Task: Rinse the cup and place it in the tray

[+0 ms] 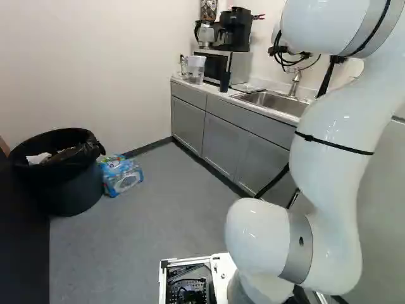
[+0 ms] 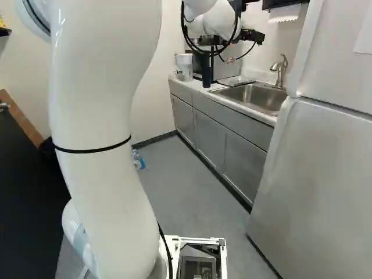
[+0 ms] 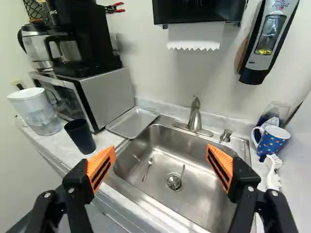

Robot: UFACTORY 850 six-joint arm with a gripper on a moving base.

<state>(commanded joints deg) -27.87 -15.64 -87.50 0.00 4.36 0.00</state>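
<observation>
Counter (image 3: 109, 141) with inset sink (image 3: 167, 145), the basin opening ahead of and between the jaws. Two spoons (image 3: 149, 165) lie in it, one at the drain (image 3: 173, 181). Faucet (image 3: 195, 116): at the rim, farther ahead. Tray (image 3: 132, 122): ahead of one jaw, beside the sink. Cup (image 3: 81, 136): upright, just beyond that jaw; pitcher (image 3: 39, 112) farther out; microwave (image 3: 104, 97) behind. Mug (image 3: 272, 141) and brush (image 3: 273, 167): ahead of and outside the other jaw.
</observation>
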